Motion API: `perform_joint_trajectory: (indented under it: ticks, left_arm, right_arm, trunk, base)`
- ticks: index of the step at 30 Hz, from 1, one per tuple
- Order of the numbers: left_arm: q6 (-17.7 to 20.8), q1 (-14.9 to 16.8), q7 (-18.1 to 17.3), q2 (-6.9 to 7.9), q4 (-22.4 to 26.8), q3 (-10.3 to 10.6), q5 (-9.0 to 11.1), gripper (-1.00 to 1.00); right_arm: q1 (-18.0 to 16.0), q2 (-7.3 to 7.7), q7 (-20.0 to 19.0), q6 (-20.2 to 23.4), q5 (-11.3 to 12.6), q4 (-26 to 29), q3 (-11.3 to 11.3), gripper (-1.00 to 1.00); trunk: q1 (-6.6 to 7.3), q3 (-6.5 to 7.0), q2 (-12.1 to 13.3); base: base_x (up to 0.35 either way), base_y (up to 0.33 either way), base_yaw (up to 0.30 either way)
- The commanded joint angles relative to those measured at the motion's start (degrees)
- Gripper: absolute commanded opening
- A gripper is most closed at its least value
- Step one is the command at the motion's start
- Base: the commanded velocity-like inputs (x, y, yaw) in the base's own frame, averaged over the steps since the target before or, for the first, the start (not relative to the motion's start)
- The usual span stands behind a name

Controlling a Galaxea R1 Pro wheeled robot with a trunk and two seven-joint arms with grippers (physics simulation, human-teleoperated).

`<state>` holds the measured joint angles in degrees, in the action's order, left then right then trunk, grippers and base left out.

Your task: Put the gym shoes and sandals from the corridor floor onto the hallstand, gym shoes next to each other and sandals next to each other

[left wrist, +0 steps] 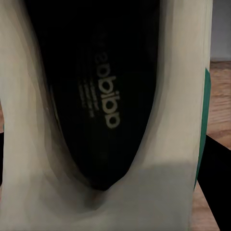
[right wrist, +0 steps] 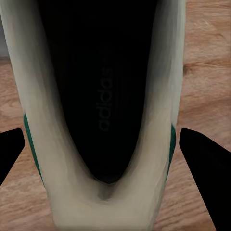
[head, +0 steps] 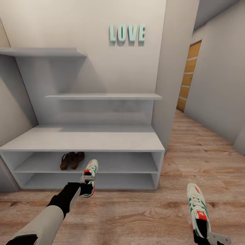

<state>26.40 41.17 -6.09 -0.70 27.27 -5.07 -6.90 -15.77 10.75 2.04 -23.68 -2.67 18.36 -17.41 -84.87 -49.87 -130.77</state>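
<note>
Across the left and middle of the head view the hallstand (head: 85, 141) stands against the wall, its bench top bare and its two lower shelves open toward the robot. The two sandals (head: 72, 160) sit side by side on the upper shoe shelf, up and to the left of the left gripper (head: 87, 183). That gripper is clamped on the heel of one gym shoe (head: 90, 176), held off the corridor floor (head: 143, 211) just in front of the rack's front edge, toe pointing toward the shelf opening. To the gripper's right the upper shelf is free up to the rack's right side panel.

Further right lies a wide stretch of bare planks, running back past the rack's corner toward a wooden door (head: 189, 76). At the lower right the right gripper (head: 207, 236) grips the heel of the second gym shoe (head: 198, 209), toe pointing away from it, well apart from the rack.

The left wrist view looks down into its shoe's dark insole (left wrist: 103, 96) with printed lettering, and shows a green stripe at the side. The right wrist view shows the other shoe's insole (right wrist: 103, 96), floor planks on both sides, and dark fingertips (right wrist: 207, 168) flanking the heel.
</note>
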Motion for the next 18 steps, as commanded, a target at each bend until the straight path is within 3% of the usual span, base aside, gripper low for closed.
perform_joint_trajectory:
  ticks: [1, 18]
  left_arm:
    - [0.3, 0.1, -0.5, -0.06, 0.1, -0.4, -0.6, -1.0]
    - [0.4, 0.2, -2.2, 0.05, 0.1, -0.4, -0.7, -1.0]
  right_arm:
    - [0.0, -0.01, 0.2, -0.1, -0.3, -0.1, -0.1, -1.0]
    - [0.0, 0.05, 0.2, -0.1, -0.2, 0.0, -0.5, -1.0]
  trunk:
    - [-0.21, -0.27, -0.4]
    - [-3.95, -4.69, -7.3]
  base:
    - [0.0, 0.0, 0.0]
    - [0.0, 0.0, 0.0]
